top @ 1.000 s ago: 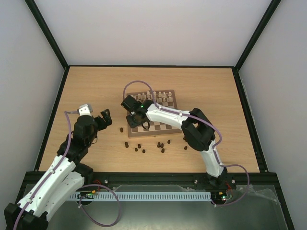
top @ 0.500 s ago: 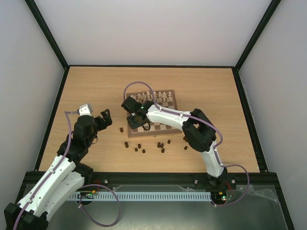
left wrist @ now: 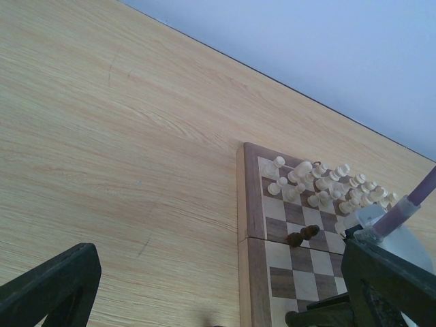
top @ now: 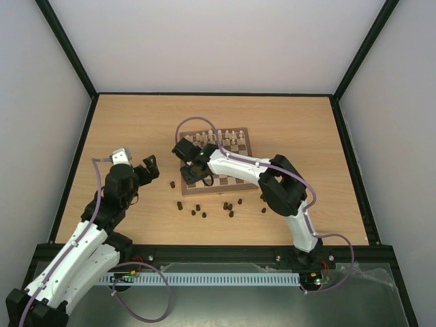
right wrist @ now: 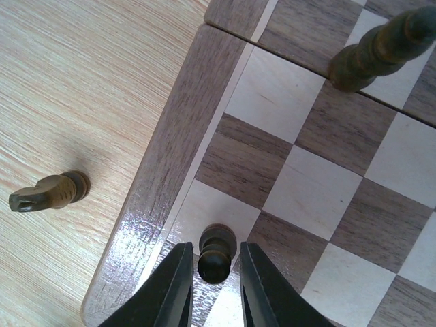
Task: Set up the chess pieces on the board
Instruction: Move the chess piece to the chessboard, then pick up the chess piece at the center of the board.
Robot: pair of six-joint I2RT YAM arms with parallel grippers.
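Where the two dark fingers of the right gripper [right wrist: 216,267] reach down, a dark pawn [right wrist: 216,246] is seen standing upright between them on a cream square at the edge of the board [right wrist: 158,170], next to the corner square. The jaws are set narrow, each finger just beside the pawn's head. Whether the pads press on the pawn or stand barely clear of it cannot be told.

Ahead of these fingers and off to their right, a dark piece [right wrist: 379,46] is found standing upright on the squares. To the left of the fingers, beyond the board's brown border, a dark knight [right wrist: 46,192] is seen lying on the table [top: 136,122], apart from the board.

From above, the right gripper [top: 189,172] is seen over the board's near left corner, with its arm stretched across the board [top: 235,170] from the right. Loose dark pieces [top: 197,208] are scattered on the table, nearer the arm bases than this gripper and along the board's near edge. Cream pieces [top: 222,139] are ranked in two rows on the far side of the board, beyond the gripper.

The left gripper [top: 148,170] is held well to the left of the board, above bare table, with its jaws spread wide and nothing between them. In its own wrist view the fingers [left wrist: 51,286] frame the scene. The board [left wrist: 245,204] is seen ahead and to the right, with the cream pieces [left wrist: 320,184] at its far end and the standing dark piece [left wrist: 303,236] nearer.
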